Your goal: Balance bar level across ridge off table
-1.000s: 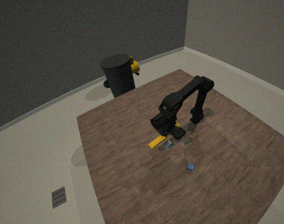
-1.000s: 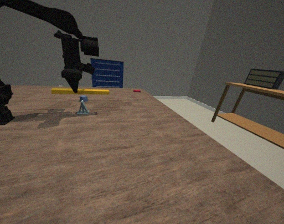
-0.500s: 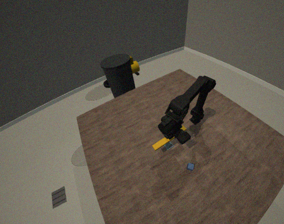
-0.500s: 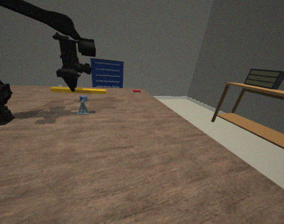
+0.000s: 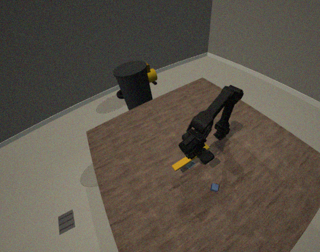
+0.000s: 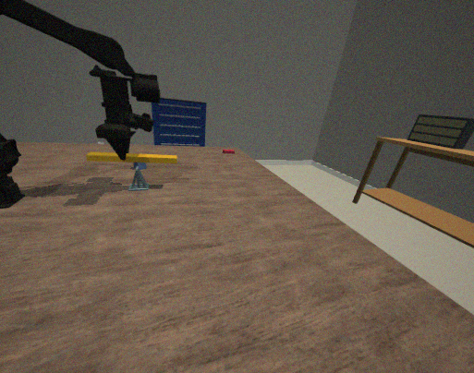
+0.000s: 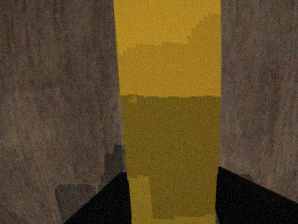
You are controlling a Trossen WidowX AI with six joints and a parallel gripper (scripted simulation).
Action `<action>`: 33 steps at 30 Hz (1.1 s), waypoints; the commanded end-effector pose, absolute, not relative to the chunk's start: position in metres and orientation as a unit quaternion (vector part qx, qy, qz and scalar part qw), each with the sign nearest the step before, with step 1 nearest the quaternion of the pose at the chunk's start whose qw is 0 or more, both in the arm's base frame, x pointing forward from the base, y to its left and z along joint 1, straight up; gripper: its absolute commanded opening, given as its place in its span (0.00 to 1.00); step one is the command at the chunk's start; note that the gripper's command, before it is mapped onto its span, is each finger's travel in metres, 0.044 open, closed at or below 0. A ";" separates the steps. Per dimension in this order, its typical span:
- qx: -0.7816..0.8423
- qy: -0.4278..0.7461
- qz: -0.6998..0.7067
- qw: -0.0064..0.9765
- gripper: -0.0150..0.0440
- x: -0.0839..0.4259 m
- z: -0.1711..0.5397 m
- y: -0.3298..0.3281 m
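Observation:
The yellow bar (image 5: 181,163) (image 6: 159,159) (image 7: 170,70) is in the air above the table, almost level in the exterior view. My gripper (image 6: 123,157) (image 7: 170,180) is shut on it, near the middle of its length. The small grey-teal ridge (image 5: 190,165) (image 6: 139,182) stands on the table (image 5: 154,199) (image 6: 247,258). In the exterior view its peak is below the bar, right of my fingertips, with a small gap showing between. The ridge is partly hidden under the bar in the top view and does not show in the wrist view.
A small blue block (image 5: 214,187) (image 6: 139,165) lies on the table, beyond the ridge in the exterior view. A small red object (image 6: 228,151) lies near the far table edge. A dark bin (image 5: 133,85) and a wooden shelf (image 6: 431,148) stand off the table.

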State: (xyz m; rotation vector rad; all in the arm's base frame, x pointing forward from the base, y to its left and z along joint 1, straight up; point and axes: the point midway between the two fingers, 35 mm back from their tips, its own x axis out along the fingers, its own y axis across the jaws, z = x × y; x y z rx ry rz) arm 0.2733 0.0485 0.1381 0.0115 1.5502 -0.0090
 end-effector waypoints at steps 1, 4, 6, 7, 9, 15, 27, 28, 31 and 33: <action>0.007 0.699 -0.004 0.715 0.25 0.273 0.132 0.049; 0.007 0.699 -0.004 0.715 0.25 0.273 0.127 0.049; 0.007 0.699 -0.004 0.715 0.25 0.273 0.124 0.049; 0.007 0.699 -0.004 0.715 0.25 0.273 0.122 0.049; 0.007 0.699 -0.004 0.715 0.25 0.273 0.121 0.049; 0.007 0.699 -0.004 0.715 0.25 0.273 0.121 0.049; 0.007 0.699 -0.004 0.715 0.25 0.273 0.122 0.049; 0.007 0.699 -0.004 0.715 0.25 0.273 0.122 0.049; 0.007 0.699 -0.004 0.715 0.25 0.273 0.121 0.049; 0.007 0.699 -0.004 0.715 0.25 0.273 0.121 0.049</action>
